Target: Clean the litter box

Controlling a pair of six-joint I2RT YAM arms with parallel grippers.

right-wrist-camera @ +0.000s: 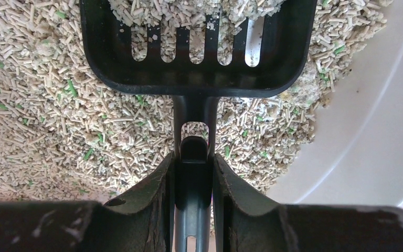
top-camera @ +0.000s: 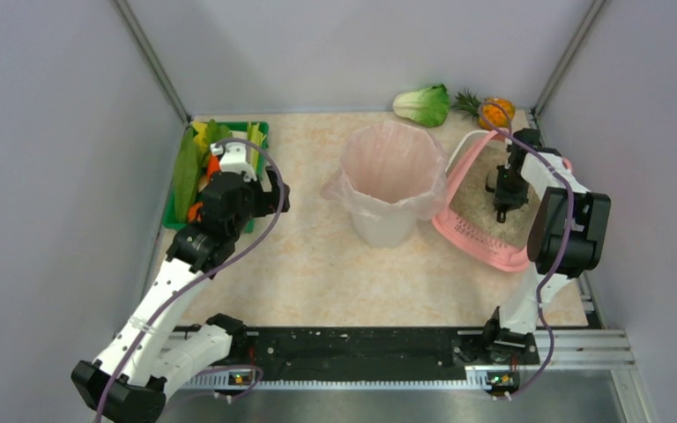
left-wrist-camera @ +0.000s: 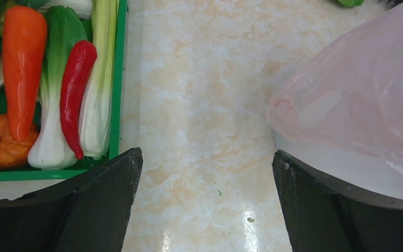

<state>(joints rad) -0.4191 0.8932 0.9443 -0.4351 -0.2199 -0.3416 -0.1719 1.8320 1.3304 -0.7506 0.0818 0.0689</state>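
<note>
Left of the white bin [top-camera: 386, 231], a green tray [left-wrist-camera: 118, 94] holds glossy vegetables. Between tray and bin the left gripper [left-wrist-camera: 207, 163] hangs over bare marbled tabletop [left-wrist-camera: 199, 94], jaws spread wide and empty. Just right of the bin lies the shallow pink litter box [top-camera: 485, 248], filled with beige pellets. Above it the right gripper [right-wrist-camera: 194, 157] clamps a black slotted scoop [right-wrist-camera: 199, 68] by its handle, near the box's curved pale wall.

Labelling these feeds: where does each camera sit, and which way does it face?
Top external: above, behind the robot, looking down; left arm, right arm show.
Left wrist: faces table between green tray and bin; open left pincer.
Right wrist: faces litter box; right pincer grips scoop.
Shared: top and left wrist both see the bin.
</note>
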